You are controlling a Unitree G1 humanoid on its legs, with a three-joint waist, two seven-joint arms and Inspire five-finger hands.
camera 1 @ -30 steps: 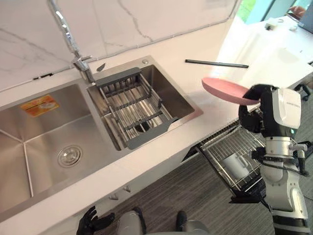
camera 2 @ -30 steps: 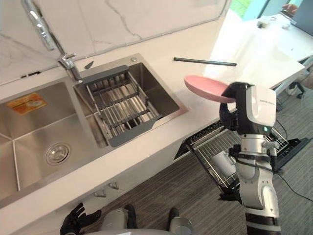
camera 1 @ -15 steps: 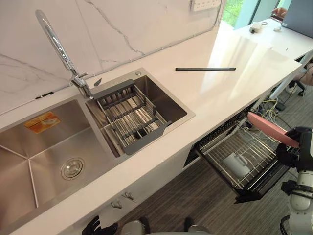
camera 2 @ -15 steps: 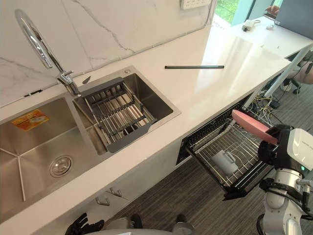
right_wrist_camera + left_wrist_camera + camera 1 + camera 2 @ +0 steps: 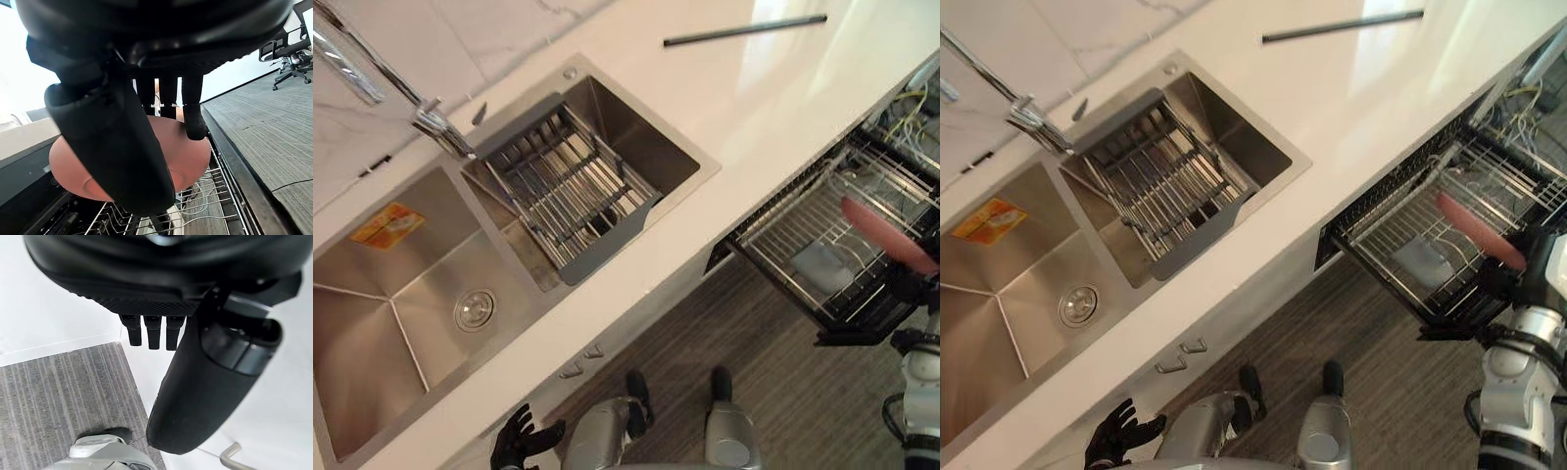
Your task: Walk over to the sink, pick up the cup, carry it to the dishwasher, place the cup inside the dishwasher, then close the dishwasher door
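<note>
right robot hand (image 5: 117, 142) pinches a pink dish (image 5: 188, 154) above the dishwasher rack (image 5: 1398, 227); best lowered edgewise, clear of the pale cup (image 5: 1420, 262). left robot hand (image 5: 517, 446) hangs open.

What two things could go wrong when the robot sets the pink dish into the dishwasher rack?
1. The right hand pinches the pink dish by one edge, tilted, so it might slip.
2. The dish hangs close to the white cup in the rack and could knock it on the way down.
</note>
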